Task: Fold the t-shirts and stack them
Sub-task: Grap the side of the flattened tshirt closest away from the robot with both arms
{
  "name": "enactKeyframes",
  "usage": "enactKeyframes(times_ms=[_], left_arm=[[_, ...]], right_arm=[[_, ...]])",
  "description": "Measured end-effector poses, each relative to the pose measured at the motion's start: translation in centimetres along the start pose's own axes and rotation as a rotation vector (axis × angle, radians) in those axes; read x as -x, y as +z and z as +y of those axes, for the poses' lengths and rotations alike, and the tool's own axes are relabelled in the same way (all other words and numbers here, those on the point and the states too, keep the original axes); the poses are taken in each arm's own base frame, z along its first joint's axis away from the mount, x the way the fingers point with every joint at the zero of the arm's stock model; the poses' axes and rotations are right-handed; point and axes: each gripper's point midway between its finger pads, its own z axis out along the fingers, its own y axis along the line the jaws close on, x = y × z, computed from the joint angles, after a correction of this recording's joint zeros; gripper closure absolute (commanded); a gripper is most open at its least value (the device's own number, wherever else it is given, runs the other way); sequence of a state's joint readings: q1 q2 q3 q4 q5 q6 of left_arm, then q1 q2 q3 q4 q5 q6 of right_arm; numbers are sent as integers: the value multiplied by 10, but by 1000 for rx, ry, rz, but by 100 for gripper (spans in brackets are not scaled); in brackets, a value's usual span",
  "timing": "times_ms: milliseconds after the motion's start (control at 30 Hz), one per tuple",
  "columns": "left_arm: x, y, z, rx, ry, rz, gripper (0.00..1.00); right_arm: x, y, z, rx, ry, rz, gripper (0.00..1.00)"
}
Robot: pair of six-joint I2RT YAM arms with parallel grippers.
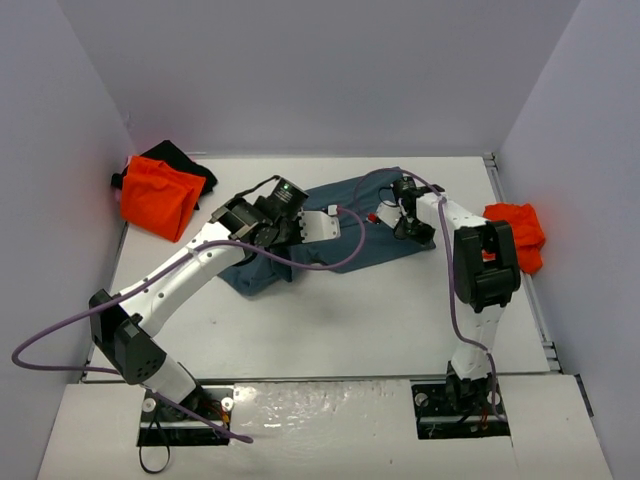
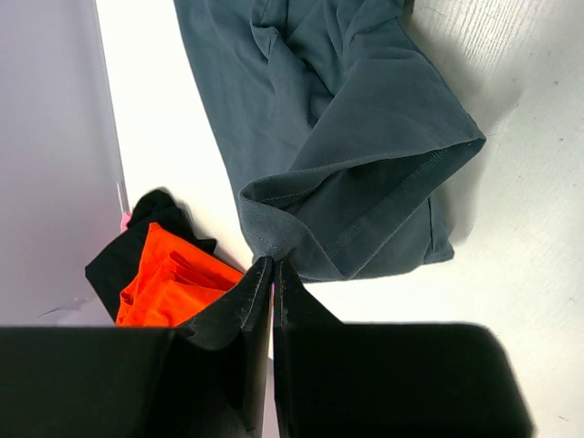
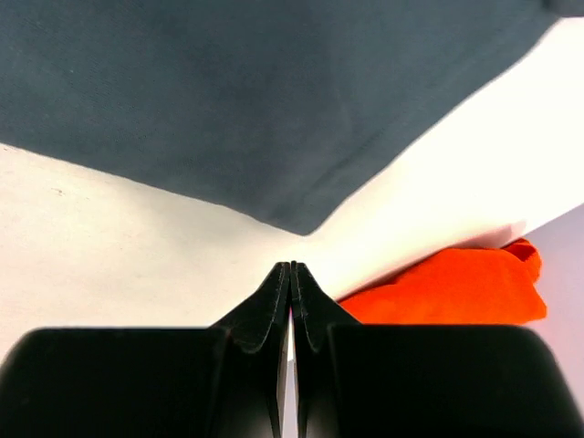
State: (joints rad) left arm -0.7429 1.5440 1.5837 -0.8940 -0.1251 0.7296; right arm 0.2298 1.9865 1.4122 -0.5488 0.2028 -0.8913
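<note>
White tabletop [image 1: 330, 330], boxed in by pale grey walls [image 1: 320, 70], is what I'm working over. The slate-blue t-shirt [image 1: 345, 245] lies spread on it ahead of both arms. It is rumpled and only partly flattened, and from above its long axis runs side to side, near-left to far-right. My left tool [image 2: 274, 266] sits at the shirt's left end, fingers pressed together on a rolled hem edge by the sleeve. From the wrist view it looks clamped on that cloth. My right tool [image 3: 292, 266] is at the shirt's right end, fingers together too, but a corner of the shirt lies just ahead of the tips and I see no cloth between them. Each arm has its own end, and I judge the next move hinges on the right side, where the corner lies straight forward of that tool, barely apart. Well to the shirt's left, a folded orange t-shirt [image 1: 160, 205] lies partly on a black t-shirt [image 1: 182, 160]. Well to the shirt's right sits a crumpled orange t-shirt [image 1: 518, 232].
</note>
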Motion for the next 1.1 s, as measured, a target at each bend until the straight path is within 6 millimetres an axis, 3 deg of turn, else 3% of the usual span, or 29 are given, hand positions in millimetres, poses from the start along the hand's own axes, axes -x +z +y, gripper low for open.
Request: enactKeyframes(times_ms=[67,200,333,567,700,767,867,933,1000,1100], left_arm=[[0,0,0,-1,0,-1,100],[0,0,0,-1,0,-1,100],[-1,0,0,-1,-2,0,100],[-3,1,2,2,-8,6,100],[-3,1,2,2,-9,6,100],[-3,1,2,2,-9,6,100],[-4,1,2,2,-9,6,100],[-4,1,2,2,-9,7,100],[-4,1,3,3,-9,8,100],[-5,2,2,3,-8,13,100]], right_arm=[[1,-3,-3,-9,4,-7,61],[2,-4,-4,-13,7,-9,48],[2,-3,-3,-8,4,-11,45],[4,23,5,42,-26,35,45],[8,25,0,38,-37,39,45],[8,26,-2,36,-43,47,49],[8,28,-4,39,-51,59,72],[6,31,-3,44,-54,74,79],[4,32,-3,43,-58,86,92],[2,34,-2,47,-57,92,100]])
